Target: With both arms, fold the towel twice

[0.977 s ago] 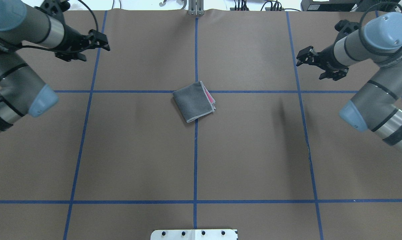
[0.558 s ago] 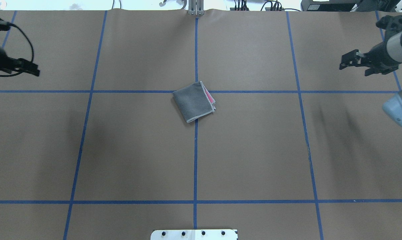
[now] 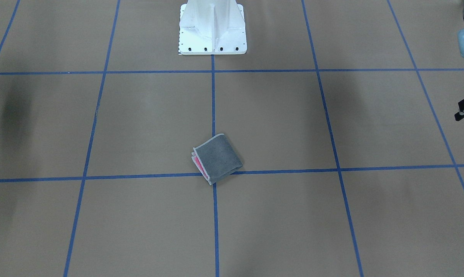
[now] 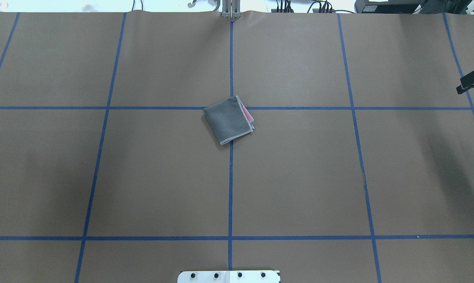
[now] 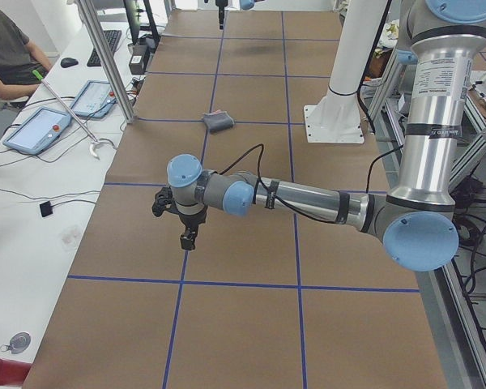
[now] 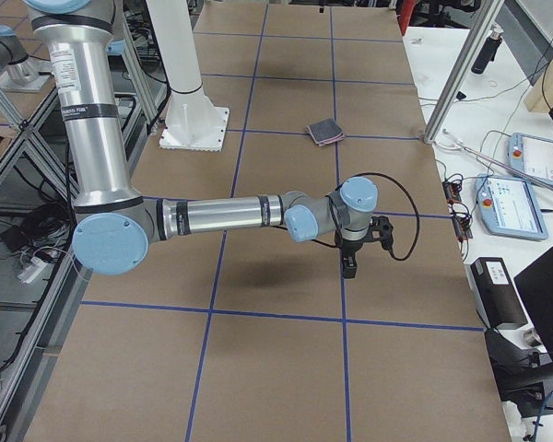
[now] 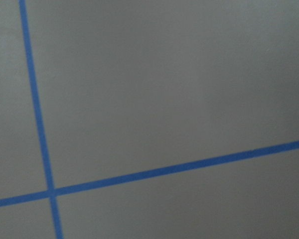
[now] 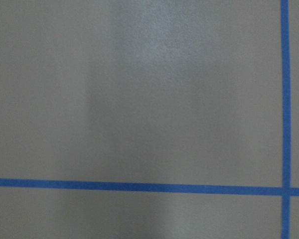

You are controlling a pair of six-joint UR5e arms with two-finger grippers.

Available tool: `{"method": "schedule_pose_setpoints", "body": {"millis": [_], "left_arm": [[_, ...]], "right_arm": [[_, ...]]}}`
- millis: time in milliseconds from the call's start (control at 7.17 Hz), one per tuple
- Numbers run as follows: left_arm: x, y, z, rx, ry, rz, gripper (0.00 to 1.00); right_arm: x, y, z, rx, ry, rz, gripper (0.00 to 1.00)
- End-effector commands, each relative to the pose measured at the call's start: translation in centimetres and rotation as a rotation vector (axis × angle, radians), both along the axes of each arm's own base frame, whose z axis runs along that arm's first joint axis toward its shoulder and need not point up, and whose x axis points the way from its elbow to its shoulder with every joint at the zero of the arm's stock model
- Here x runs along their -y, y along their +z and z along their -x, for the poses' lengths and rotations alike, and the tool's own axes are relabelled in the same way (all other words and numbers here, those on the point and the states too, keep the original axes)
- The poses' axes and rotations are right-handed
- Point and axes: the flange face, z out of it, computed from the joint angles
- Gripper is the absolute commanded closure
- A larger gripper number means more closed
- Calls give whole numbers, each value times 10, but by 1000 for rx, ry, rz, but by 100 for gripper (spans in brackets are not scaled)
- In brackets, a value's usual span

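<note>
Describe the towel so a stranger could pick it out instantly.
Take the brown table gridded with blue tape. Near its middle, on a crossing of two tape lines, lies the towel, folded small. It alone is cloth: dark grey on top, light stitched rim, pink layers peeking from one edge.

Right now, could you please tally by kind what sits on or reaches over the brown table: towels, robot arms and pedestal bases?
towel: 1
robot arms: 2, the left arm and the right arm
white pedestal base: 1
Total: 4
</note>
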Motion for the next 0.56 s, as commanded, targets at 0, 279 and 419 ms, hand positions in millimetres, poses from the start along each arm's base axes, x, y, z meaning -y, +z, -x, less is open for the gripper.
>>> {"method": "schedule_pose_setpoints", "body": {"millis": [0, 279, 419], "left_arm": [[-12, 13, 13, -7, -6, 34, 1], [-22, 29, 13, -5, -1, 57, 1], [-24, 29, 13, -7, -1, 56, 1]], "right_arm": [[-5, 5, -15, 31, -29, 18, 0], [-10, 4, -17, 39, -28, 23, 0], [-8, 2, -8, 27, -42, 30, 0]]}}
